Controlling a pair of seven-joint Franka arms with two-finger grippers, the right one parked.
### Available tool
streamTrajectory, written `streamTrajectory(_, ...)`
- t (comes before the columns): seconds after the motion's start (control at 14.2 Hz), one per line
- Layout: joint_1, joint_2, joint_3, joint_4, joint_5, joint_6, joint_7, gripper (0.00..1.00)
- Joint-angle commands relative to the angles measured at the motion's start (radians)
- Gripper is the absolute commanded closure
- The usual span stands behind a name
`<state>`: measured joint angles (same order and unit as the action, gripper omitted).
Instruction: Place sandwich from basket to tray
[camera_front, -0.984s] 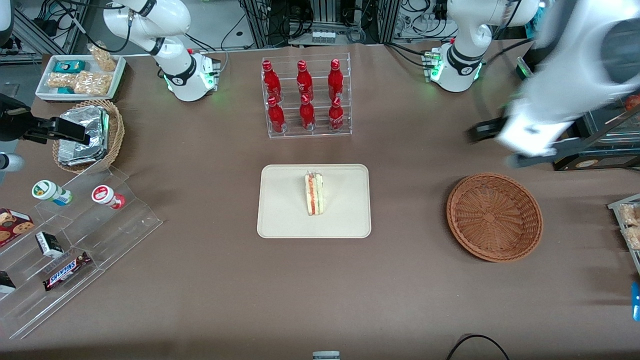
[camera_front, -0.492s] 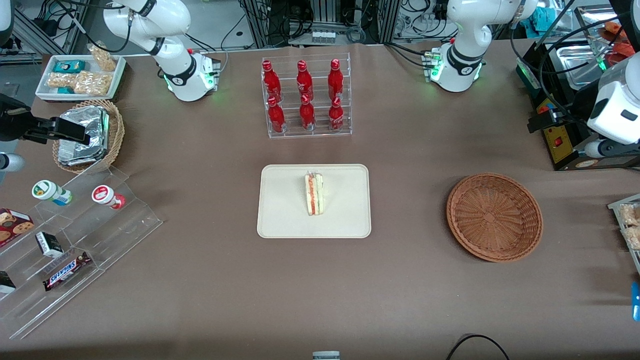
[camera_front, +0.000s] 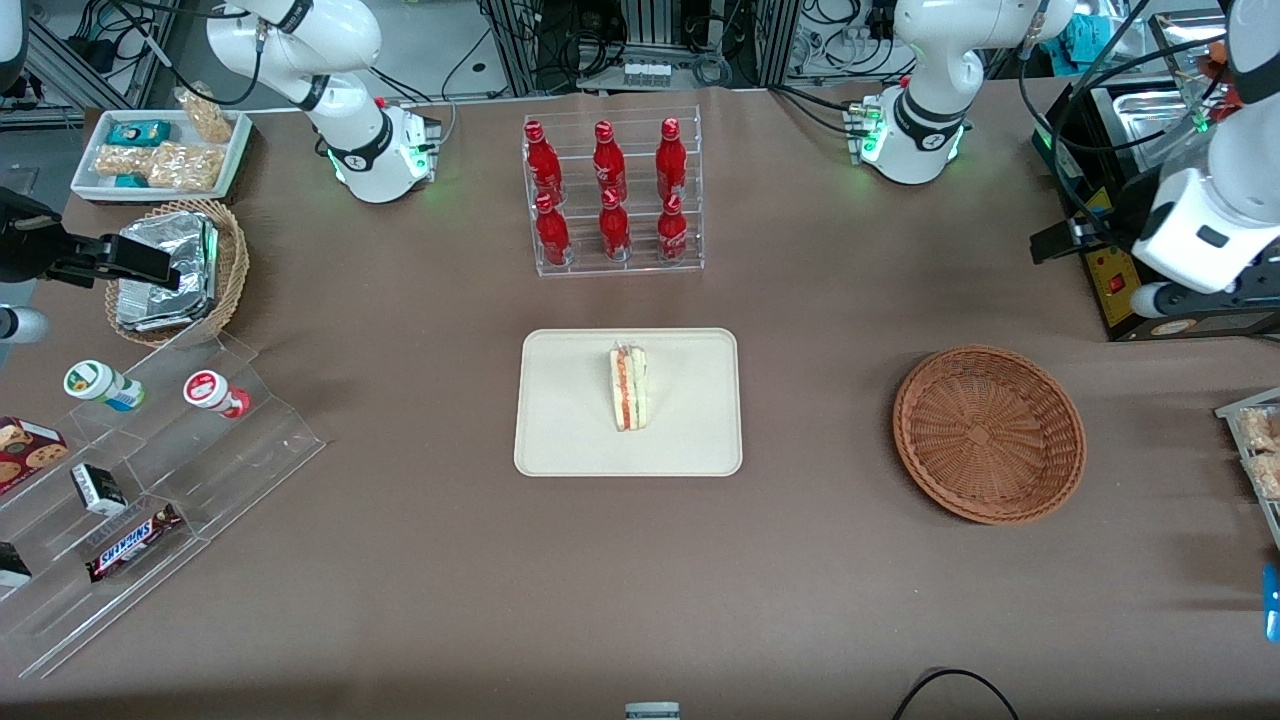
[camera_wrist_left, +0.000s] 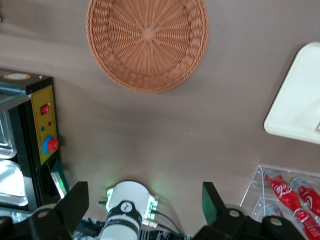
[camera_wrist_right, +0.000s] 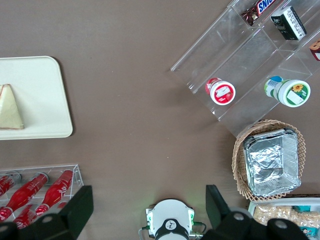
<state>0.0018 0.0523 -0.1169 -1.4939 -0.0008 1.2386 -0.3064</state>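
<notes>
The sandwich (camera_front: 629, 388), a pale wedge with red and green layers, stands on edge in the middle of the cream tray (camera_front: 690, 440). It also shows in the right wrist view, sandwich (camera_wrist_right: 10, 107) on tray (camera_wrist_right: 45, 100). The reddish-brown basket (camera_front: 988, 433) sits empty toward the working arm's end of the table. My gripper (camera_wrist_left: 144, 192) hangs high over that end, farther from the front camera than the basket (camera_wrist_left: 147, 42), open with nothing between its fingers. A corner of the tray (camera_wrist_left: 295, 110) shows in the left wrist view.
A clear rack of red bottles (camera_front: 612, 195) stands farther back than the tray. A black control box (camera_front: 1115, 280) with a red button sits by my arm. Toward the parked arm's end are a tan basket of foil packets (camera_front: 175, 270) and acrylic display steps (camera_front: 150, 470).
My arm has swung away from over the table to its end, then drifted slightly back toward the basket. The sandwich, tray and basket have not moved.
</notes>
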Motion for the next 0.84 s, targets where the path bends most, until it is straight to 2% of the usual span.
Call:
streamTrajectory(0.0,-0.009,-0.037,-0.003,-0.05,0.019,0.028,-0.022,0.0)
streamTrajectory(0.14,-0.009,-0.063,-0.006,-0.103,0.019,0.131,-0.022,0.0)
streamTrajectory(0.77,-0.002,0.008,-0.003,-0.031,0.022,0.156,-0.016,0.0)
